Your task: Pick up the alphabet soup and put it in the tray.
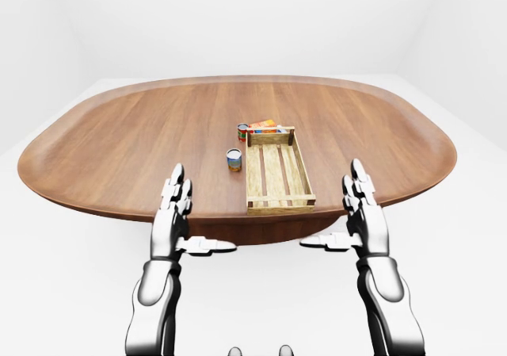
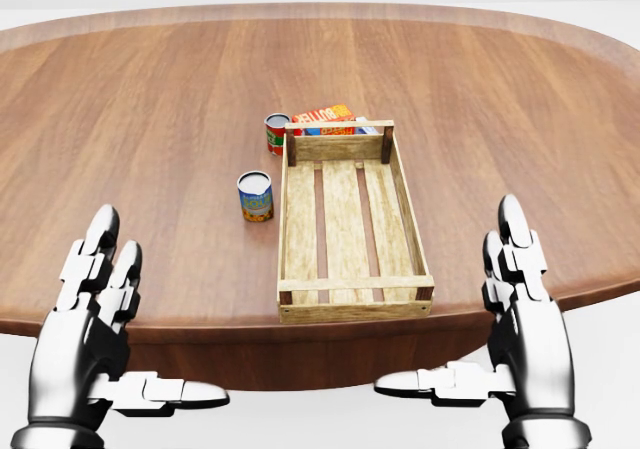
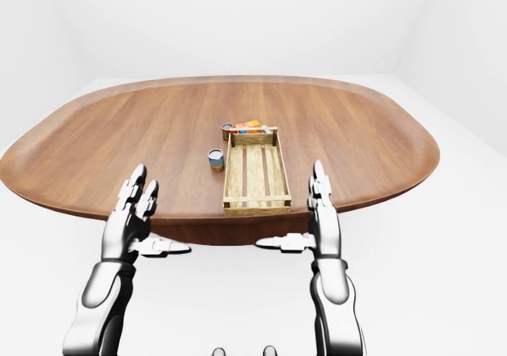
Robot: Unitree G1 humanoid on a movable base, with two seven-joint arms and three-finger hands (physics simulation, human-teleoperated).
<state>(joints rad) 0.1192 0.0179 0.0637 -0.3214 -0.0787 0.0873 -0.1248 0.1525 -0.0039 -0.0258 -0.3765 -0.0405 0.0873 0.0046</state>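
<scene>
The reach has not begun: both the left hand and right hand hover spread and empty, so one must extend to the alphabet soup standing alone left of the tray.

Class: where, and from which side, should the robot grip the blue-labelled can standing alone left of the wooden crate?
Grip the blue can round its curved side, about mid-height, because it stands upright. It is probably best to come from the head view's left with the open left hand, since the crate has a wall close on the can's right.
</scene>
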